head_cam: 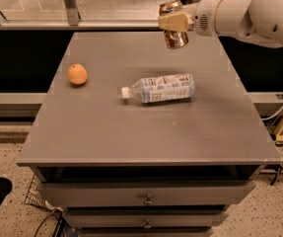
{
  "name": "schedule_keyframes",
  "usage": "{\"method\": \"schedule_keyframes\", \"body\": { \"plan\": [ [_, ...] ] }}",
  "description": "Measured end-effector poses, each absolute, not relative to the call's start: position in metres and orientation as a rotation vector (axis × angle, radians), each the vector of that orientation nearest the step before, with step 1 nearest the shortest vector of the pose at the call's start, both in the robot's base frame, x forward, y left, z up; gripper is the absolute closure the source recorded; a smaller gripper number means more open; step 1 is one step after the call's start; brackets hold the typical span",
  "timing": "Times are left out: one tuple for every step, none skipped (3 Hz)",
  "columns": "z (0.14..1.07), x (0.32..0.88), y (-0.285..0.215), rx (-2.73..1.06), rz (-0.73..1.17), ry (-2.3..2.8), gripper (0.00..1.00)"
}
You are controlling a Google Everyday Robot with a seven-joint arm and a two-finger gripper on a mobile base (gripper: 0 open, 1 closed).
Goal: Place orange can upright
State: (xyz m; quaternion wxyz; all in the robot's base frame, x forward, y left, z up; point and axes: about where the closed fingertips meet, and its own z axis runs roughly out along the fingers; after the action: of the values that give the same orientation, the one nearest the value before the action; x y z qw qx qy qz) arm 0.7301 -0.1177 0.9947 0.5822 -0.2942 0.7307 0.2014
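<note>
My gripper (173, 21) is at the top centre, above the far part of the grey table (131, 132). It is shut on the orange can (174, 37), a small tan and silver can held in the air, roughly upright with a slight tilt, its lower end showing below the tan fingers (171, 21). The white arm (239, 15) reaches in from the upper right. The can hangs above and behind the lying bottle.
A clear plastic bottle (158, 88) with a white cap lies on its side mid-table. A round orange fruit (77, 74) sits at the left. Drawers (146, 196) front the table below. A railing (72, 6) runs behind the table.
</note>
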Motion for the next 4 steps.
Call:
{"method": "schedule_keyframes", "body": {
  "plan": [
    [1.003, 0.728, -0.068, -0.873, 0.533, 1.545, 1.00],
    [1.002, 0.727, -0.026, -1.088, 0.560, 1.393, 1.00],
    [0.995, 0.736, 0.007, -1.286, 0.561, 1.261, 1.00],
    [0.979, 0.742, 0.018, -1.376, 0.595, 1.214, 1.00]
  ]
}}
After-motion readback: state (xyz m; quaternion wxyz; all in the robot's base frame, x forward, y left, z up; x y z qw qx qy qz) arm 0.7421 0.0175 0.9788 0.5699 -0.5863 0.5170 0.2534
